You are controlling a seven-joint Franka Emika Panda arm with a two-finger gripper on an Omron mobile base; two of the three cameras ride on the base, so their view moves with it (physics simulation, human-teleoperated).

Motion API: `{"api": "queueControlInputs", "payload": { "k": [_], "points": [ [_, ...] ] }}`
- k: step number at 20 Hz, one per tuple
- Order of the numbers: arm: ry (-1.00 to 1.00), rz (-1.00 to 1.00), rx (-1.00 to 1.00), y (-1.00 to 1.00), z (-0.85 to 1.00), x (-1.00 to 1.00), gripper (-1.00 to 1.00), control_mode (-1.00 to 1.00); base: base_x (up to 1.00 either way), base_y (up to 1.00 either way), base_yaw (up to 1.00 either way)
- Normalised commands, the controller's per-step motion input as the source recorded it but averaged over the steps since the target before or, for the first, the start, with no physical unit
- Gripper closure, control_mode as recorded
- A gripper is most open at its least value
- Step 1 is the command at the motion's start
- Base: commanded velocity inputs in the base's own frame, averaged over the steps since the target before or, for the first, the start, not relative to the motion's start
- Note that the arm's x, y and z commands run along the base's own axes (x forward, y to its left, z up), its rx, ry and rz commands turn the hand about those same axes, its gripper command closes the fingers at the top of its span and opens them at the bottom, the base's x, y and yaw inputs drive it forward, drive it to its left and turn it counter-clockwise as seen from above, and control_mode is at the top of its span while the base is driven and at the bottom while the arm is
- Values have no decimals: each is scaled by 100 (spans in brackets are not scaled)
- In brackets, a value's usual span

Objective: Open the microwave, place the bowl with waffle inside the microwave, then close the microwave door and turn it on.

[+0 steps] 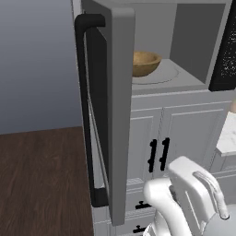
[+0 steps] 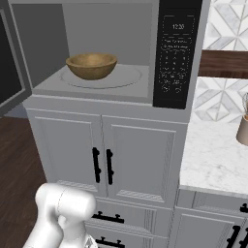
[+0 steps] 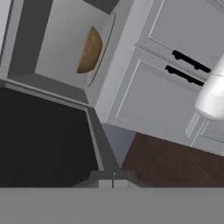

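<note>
The microwave (image 2: 111,29) stands open above the white cabinets. On its round turntable (image 2: 128,77) sits the tan wooden bowl (image 2: 91,67) (image 1: 144,64) (image 3: 91,51); the waffle is hidden below its rim. The microwave door (image 1: 120,92) is swung far out to the left, with its black bar handle (image 1: 85,115) facing the room. The black control panel (image 2: 175,53) is on the right side. In the hand view my gripper (image 3: 113,183) is shut and holds nothing. It is well back from the door's dark window (image 3: 43,140), outside the cavity.
White cabinet doors with short black handles (image 2: 102,166) sit under the microwave, with drawers below. A marble counter (image 2: 213,155) extends to the right with a tan container (image 2: 243,128) at its edge. Dark wood floor (image 1: 41,184) lies left of the open door.
</note>
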Motion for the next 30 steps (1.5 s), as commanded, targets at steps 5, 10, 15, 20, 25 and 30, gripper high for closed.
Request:
{"api": "queueControlInputs", "payload": {
  "k": [5, 10, 15, 20, 25, 30],
  "points": [
    [-12, -3, -8, 26, 0, -49, 100, -100, 0, 0, 0],
    [-12, -7, -8, 34, -4, -42, 100, -100, 0, 0, 0],
    [0, -18, -11, 68, -7, 16, 100, -100, 0, 0, 0],
    [0, -23, -17, 98, -17, 61, 100, -100, 0, 0, 0],
    [2, -24, -25, 100, -41, 93, 100, -100, 0, 0, 0],
    [6, -31, -29, 70, -75, 100, 100, -100, 0, 0, 0]
  ]
}}
